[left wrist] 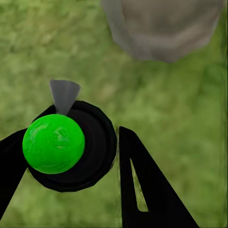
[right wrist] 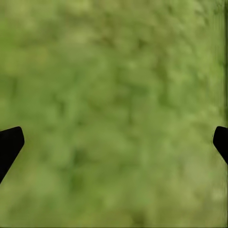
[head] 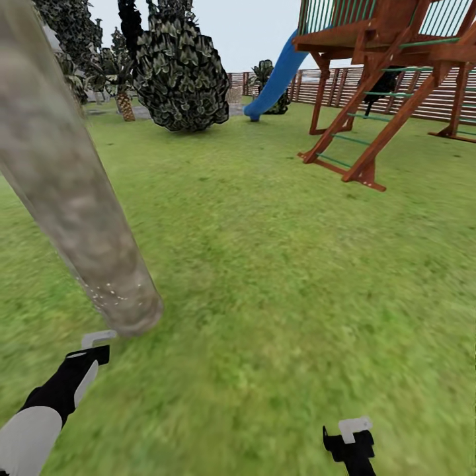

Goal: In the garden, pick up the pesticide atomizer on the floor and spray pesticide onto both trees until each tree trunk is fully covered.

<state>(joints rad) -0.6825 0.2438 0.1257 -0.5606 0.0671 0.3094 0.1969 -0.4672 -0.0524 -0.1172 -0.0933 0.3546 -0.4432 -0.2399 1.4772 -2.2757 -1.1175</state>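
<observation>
R pincer [right wrist: 114,142] fingers [right wrist: 9,142] spread wide, w/ blurry green grass [right wrist: 114,85] beyond.

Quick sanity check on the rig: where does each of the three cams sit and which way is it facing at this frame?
Head view: on the robot's head, looking forward and down over the lawn; tree trunk close at left with white pesticide specks low on it; both arms at the bottom edge.
Left wrist view: on the left arm, looking along the left gripper, shut on the atomizer, toward the trunk's base.
Right wrist view: on the right arm, facing grass between the open right gripper.
Shared: head and left wrist views both show the trunk.
</observation>
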